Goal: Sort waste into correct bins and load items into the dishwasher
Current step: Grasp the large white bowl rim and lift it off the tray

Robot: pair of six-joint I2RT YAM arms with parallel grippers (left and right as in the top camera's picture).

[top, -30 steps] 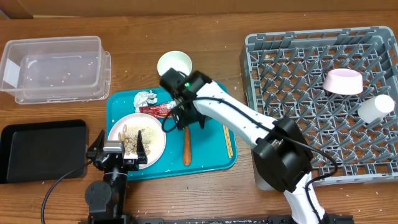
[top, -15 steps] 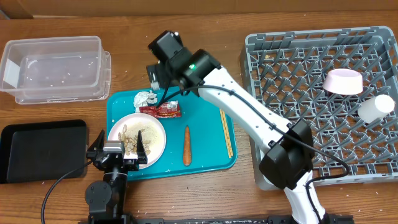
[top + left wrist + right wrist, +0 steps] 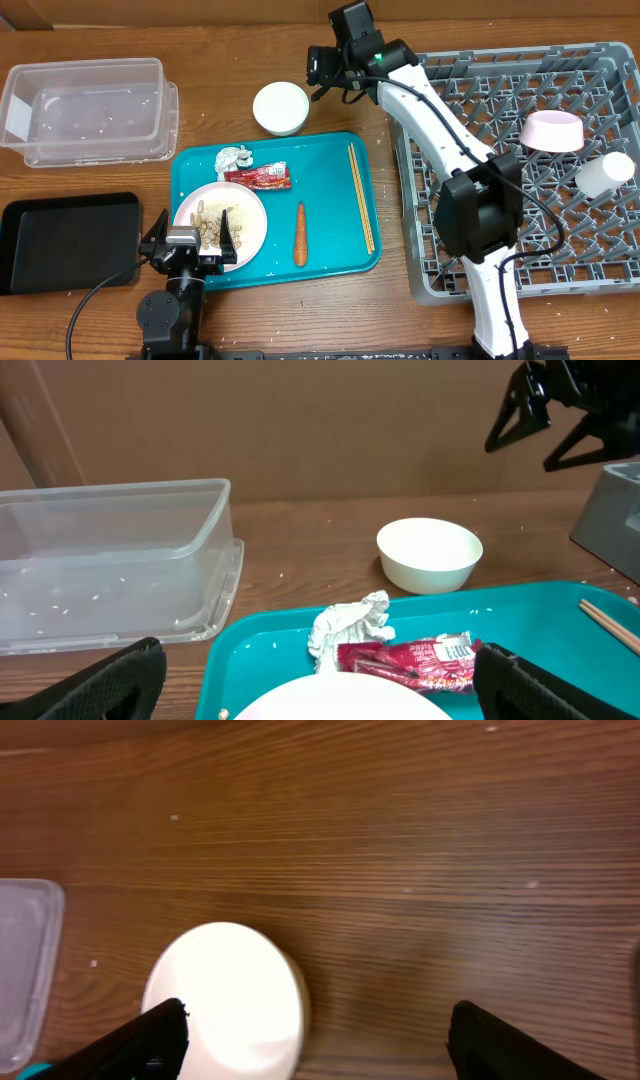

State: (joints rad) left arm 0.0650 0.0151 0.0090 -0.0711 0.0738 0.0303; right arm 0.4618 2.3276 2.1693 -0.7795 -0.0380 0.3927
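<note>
Seen from overhead, the right gripper [image 3: 322, 74] hangs over bare worktop [image 3: 200, 40], its jaws spread wide and holding nothing. The white bowl [image 3: 280, 107] stands just beside it, toward the teal tray [image 3: 330, 240], and the dish rack [image 3: 520, 55] lies on its other side. The left gripper [image 3: 190, 240], also fully spread and empty, sits at the plate [image 3: 250, 235] of rice.

Only the left wrist view shows the bowl's deep round wall, cream-white and empty, beyond the foil ball [image 3: 350, 625] and the red wrapper [image 3: 410, 658].

The right wrist view shows the bowl from above. It is close to one finger [image 3: 150, 1045], not between the two.
</note>
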